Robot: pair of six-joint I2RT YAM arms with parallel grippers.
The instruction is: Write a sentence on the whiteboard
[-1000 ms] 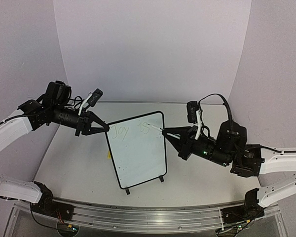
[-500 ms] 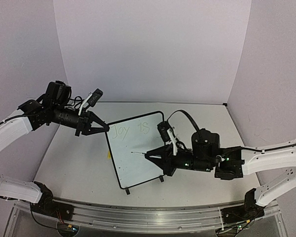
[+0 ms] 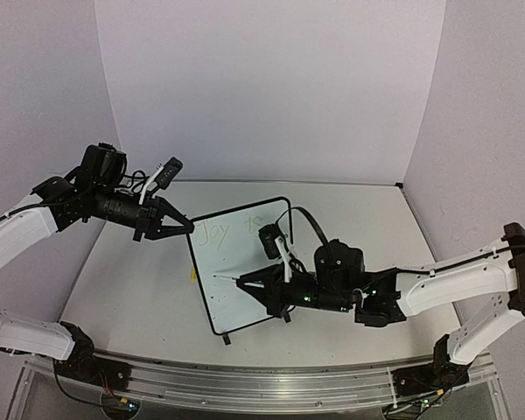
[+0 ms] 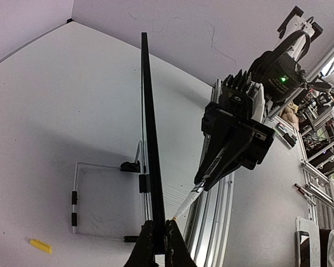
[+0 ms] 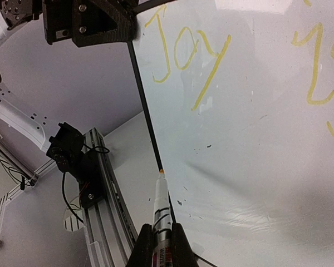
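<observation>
The whiteboard stands upright mid-table, black-framed. My left gripper is shut on its upper left edge; the left wrist view shows the board edge-on pinched between the fingers of that gripper. The sentence reads "Joy" and "is" in faint yellow on the top line. My right gripper is shut on a white marker. The marker's tip sits at the board's left side below "Joy", at or just off the surface.
A small yellow cap lies on the table behind the board, by its wire stand. Two black feet hold the board up. An aluminium rail runs along the near table edge. Lilac walls enclose the table.
My right arm has swept left and down across the board, carrying the marker from beside "is" at the top right to the left side under "Joy". The left arm and board stayed still.
</observation>
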